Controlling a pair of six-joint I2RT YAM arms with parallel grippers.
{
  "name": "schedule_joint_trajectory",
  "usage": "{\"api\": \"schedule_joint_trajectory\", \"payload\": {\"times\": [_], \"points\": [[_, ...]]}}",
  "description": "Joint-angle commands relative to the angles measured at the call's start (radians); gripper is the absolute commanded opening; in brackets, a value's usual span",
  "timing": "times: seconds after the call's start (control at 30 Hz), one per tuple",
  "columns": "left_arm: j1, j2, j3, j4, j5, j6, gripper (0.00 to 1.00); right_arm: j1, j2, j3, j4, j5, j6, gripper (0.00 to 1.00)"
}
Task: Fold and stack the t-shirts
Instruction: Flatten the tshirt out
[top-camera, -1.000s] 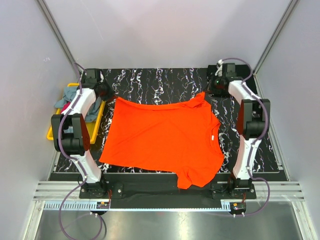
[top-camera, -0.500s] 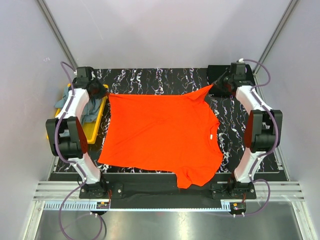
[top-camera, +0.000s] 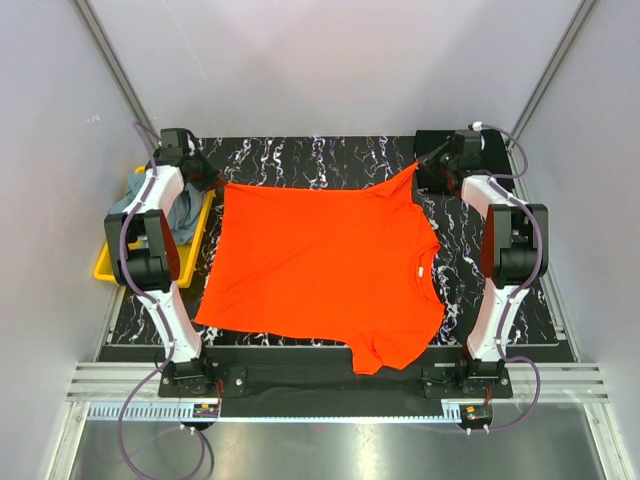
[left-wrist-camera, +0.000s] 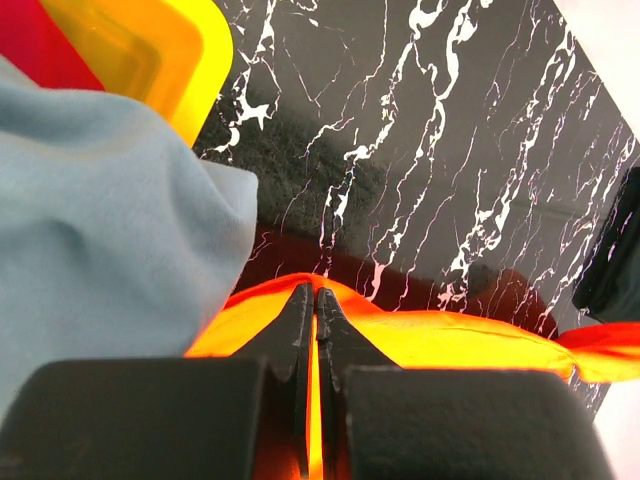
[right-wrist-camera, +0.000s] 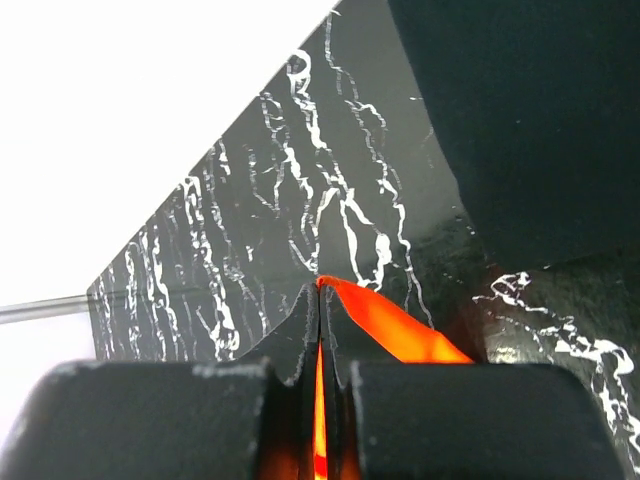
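Observation:
The bright orange t-shirt (top-camera: 325, 265) lies spread over the black marbled table, its far edge pulled taut between my grippers. My left gripper (top-camera: 213, 184) is shut on its far left corner (left-wrist-camera: 420, 335). My right gripper (top-camera: 428, 168) is shut on its far right corner (right-wrist-camera: 400, 335). A black t-shirt (top-camera: 445, 148) lies at the far right corner of the table and shows in the right wrist view (right-wrist-camera: 540, 120). A grey-blue t-shirt (top-camera: 183, 215) and a magenta one (left-wrist-camera: 35, 45) lie in the yellow bin (top-camera: 110, 262).
The yellow bin stands on the table's left end, its rim in the left wrist view (left-wrist-camera: 190, 60). Grey walls close the cell on three sides. The shirt's near sleeve (top-camera: 385, 350) hangs over the table's front edge.
Both grippers have moved to the far side holding the shirt's corners, and its far edge has been drawn straight and taut. The right arm has since shifted slightly inward.

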Motion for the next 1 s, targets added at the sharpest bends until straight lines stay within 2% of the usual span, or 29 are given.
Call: {"api": "schedule_joint_trajectory", "payload": {"times": [0.0,0.1,0.23,0.37,0.7,0.8,0.87,0.97], "points": [[0.004,0.002,0.066,0.045,0.028,0.004,0.0,0.004,0.022,0.041,0.101,0.004,0.025,0.0],[0.005,0.016,0.086,0.045,0.023,0.015,0.0,0.003,0.054,0.066,0.127,-0.016,0.015,0.0],[0.005,0.011,0.071,0.039,0.017,0.016,0.0,0.004,0.094,0.084,0.228,-0.122,0.001,0.0],[0.005,0.008,0.062,0.031,-0.017,0.027,0.0,0.003,0.124,0.1,0.276,-0.125,0.002,0.0],[0.007,0.044,0.115,0.007,-0.04,0.036,0.0,0.004,0.232,0.228,0.302,-0.185,-0.008,0.0],[0.007,0.05,0.123,0.001,-0.04,0.041,0.0,0.004,0.256,0.274,0.261,-0.206,-0.027,0.0],[0.008,0.045,0.123,-0.002,-0.04,0.046,0.0,0.003,0.255,0.311,0.138,-0.194,-0.042,0.0],[0.01,0.036,0.129,-0.015,-0.04,0.059,0.0,0.004,0.194,0.298,0.08,-0.165,-0.045,0.0]]}}
